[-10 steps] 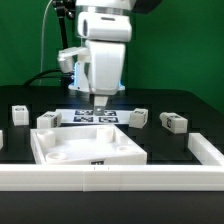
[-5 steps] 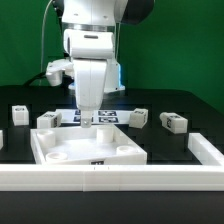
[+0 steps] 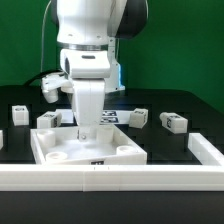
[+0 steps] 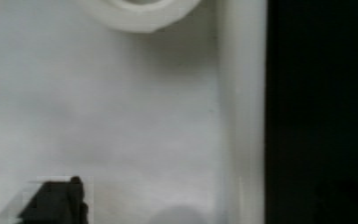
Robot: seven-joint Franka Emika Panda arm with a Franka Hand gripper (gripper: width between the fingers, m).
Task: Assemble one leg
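Several legs, small white chunky posts with marker tags, stand apart on the black table: two at the exterior view's left (image 3: 19, 114) (image 3: 48, 119) and two at its right (image 3: 138, 117) (image 3: 174, 122). My gripper (image 3: 87, 128) hangs low over the far edge of the large white square panel (image 3: 110, 152), holding nothing. In the wrist view the panel surface (image 4: 105, 110) fills most of the frame, with a round corner socket (image 4: 149, 10) and the panel's edge against the black table. One dark finger (image 4: 55, 202) shows; the other is lost against the dark table. The jaws look spread apart.
The marker board (image 3: 112, 117) lies behind the gripper, partly hidden. A white rail (image 3: 110, 178) runs along the table's front and turns up at the exterior view's right (image 3: 205, 150). A green backdrop stands behind.
The arm has moved toward the exterior view's left and come lower, from above the marker board to over the panel's far edge. The legs and panel have not moved.
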